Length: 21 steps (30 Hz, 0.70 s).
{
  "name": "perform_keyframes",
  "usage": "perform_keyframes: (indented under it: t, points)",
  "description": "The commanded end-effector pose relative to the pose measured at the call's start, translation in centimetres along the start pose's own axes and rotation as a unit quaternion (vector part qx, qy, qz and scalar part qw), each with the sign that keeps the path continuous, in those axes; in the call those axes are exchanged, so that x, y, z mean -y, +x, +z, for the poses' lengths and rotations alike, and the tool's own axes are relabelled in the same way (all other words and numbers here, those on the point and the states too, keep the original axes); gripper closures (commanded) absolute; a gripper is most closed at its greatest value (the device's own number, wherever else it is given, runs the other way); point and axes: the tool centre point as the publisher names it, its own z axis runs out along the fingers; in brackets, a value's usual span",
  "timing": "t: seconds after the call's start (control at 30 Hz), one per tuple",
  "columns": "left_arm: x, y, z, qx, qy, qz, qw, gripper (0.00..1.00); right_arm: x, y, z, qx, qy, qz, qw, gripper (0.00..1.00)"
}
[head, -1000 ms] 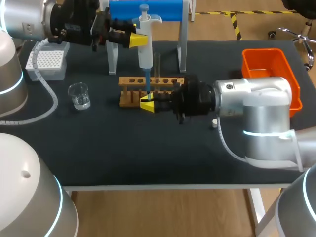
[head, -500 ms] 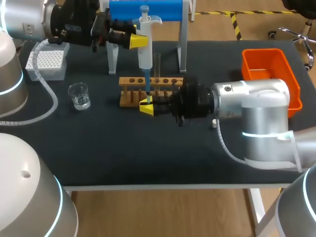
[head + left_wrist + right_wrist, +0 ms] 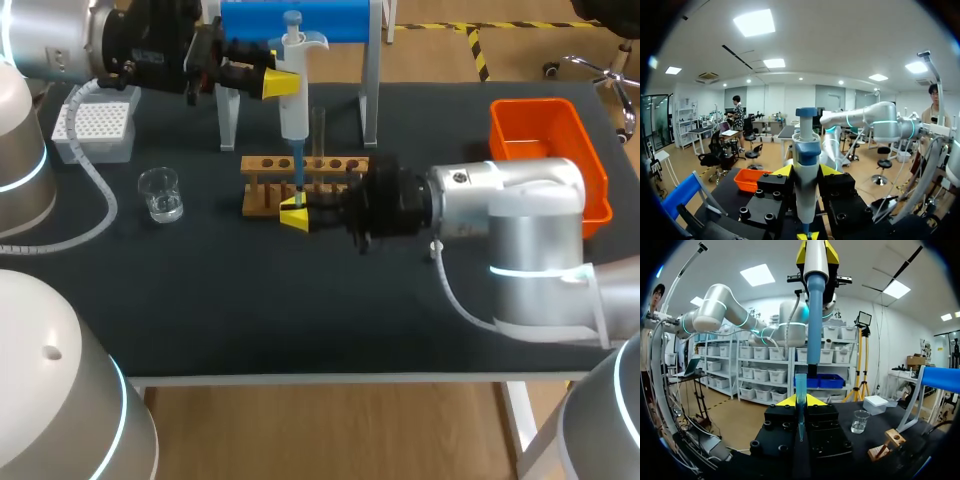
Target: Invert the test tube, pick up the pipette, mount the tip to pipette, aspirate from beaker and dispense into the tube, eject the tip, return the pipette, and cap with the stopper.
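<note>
Fingers of the right gripper (image 3: 294, 217) are clenched on the pipette tip (image 3: 800, 386), held upright directly under the pipette (image 3: 294, 120) shaft end. Left gripper (image 3: 282, 82) grasps the pipette body, vertical above the wooden rack (image 3: 262, 164). Against the earlier frame, the right gripper has edged slightly left; the pipette is unmoved.

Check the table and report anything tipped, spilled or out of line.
Nothing stands out. The pipette is upright in the left gripper, the tip upright in the right gripper just below its shaft. The beaker, the wooden rack and the test tube in it all stand upright, with no spill visible.
</note>
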Motion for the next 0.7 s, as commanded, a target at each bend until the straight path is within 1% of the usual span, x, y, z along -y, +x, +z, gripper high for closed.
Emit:
perform_keyframes:
  t: [0.03,0.27,0.7]
  points:
    - [0.0,0.0,-0.1,-0.002,0.0,0.0,1.0,1.0,-0.4,0.2,-0.2,0.003,0.001,-0.002,1.0,1.0]
    - [0.0,0.0,-0.1,-0.002,0.0,0.0,1.0,1.0,-0.5,0.3,-0.3,0.004,0.002,-0.005,1.0,1.0]
    - [0.0,0.0,-0.1,-0.002,0.0,0.0,1.0,1.0,0.6,-0.1,-0.3,0.007,0.006,0.008,1.0,1.0]
